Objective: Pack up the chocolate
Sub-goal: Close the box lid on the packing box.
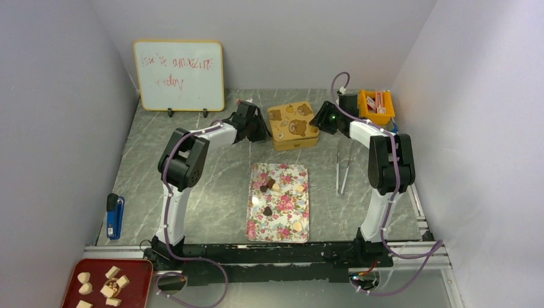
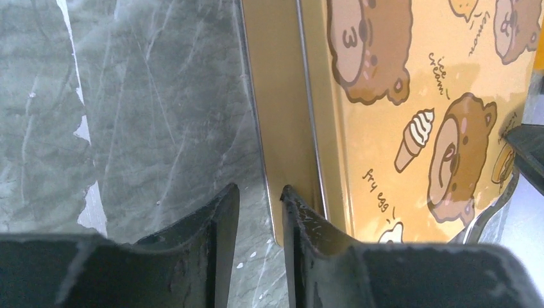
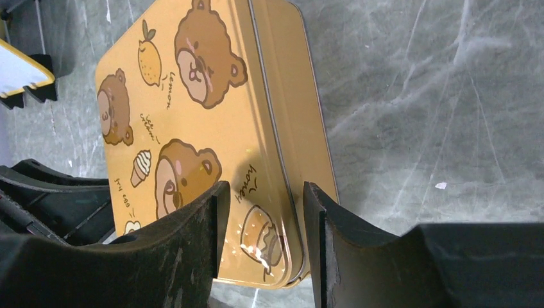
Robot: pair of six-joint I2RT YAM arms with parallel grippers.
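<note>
1. Nearest, on the near side of the black rail [image 1: 269,253] that carries both arm bases, a red tray [image 1: 138,273] sits at the left corner with pale blocky chunks [image 1: 110,282] on it.
2. A blue object [image 1: 114,216] lies along the counter's [image 1: 212,192] left edge, well apart from everything else, with bare grey surface between it and the left arm.
3. In the middle, between the two arms, lies a floral tray [image 1: 282,221], its long sides running near to far. The chocolate [image 1: 267,210] is on it: dark pieces near the far left, one dark heart at the centre, and cream or tan ones by the right rim. None is in either tool.
4. Metal tongs [image 1: 343,170] lie just right of the floral tray, close to the right arm, so the lane on that side is narrow. The lane on the left is wider.
5. A strip of bare counter separates the floral tray's far edge from a yellow bear-print tin [image 1: 293,125], which has its lid on.
6. The left tool [image 2: 260,196] is at the tin's left wall, its jaws parted only a little. Counter and the tin's lower corner show in the gap, and nothing is gripped.
7. The right tool [image 3: 263,189] is about half parted, straddling the tin's right edge. One finger [image 3: 199,237] is over the lid and the other is over the counter. I cannot tell whether it touches.
8. Farthest, a whiteboard [image 1: 179,76] stands at the back left and an orange bin [image 1: 376,106] at the back right.
</note>
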